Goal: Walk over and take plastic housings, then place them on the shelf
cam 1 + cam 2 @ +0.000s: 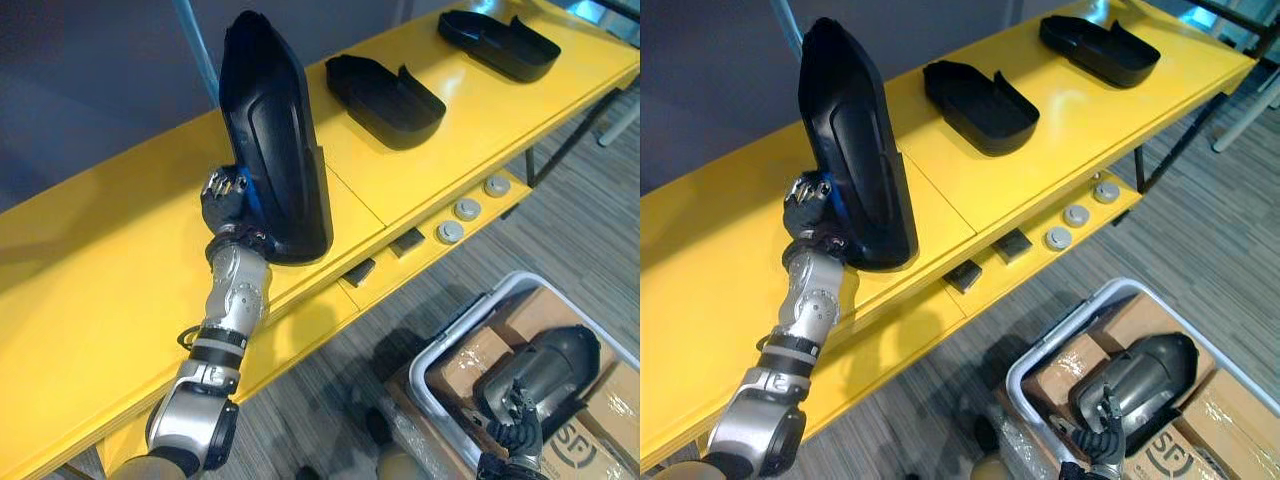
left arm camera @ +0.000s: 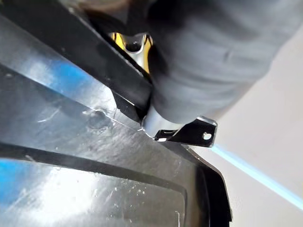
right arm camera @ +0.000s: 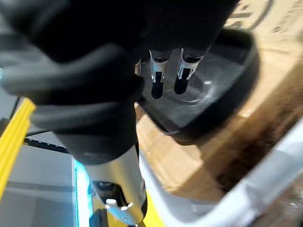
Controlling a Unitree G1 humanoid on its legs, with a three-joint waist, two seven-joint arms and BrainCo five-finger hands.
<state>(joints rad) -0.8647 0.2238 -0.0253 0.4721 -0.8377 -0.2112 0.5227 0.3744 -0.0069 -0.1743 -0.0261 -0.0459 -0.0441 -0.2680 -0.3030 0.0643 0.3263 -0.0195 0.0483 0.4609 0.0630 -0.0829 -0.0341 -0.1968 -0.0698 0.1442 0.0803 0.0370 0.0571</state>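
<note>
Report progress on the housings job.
Done: two housings lie on the shelf. In hand: the left robot hand holds a third housing upright at the shelf, not yet laid down. Left: the right robot hand reaches at a fourth housing in the bin.

Left hand: silver metal fingers, matt dark ribbed cover. In its grasp: held housing of black plastic, glossy, with fine scratches and scuffs across the sheen. Beneath that hand: shelf in smooth, glossy yellow paint. Farther along from it: two more housings, black plastic, duller. At the right hand: dark grey housing, smooth with a soft sheen, on matt brown cardboard boxes inside a smooth, pale plastic bin.
</note>
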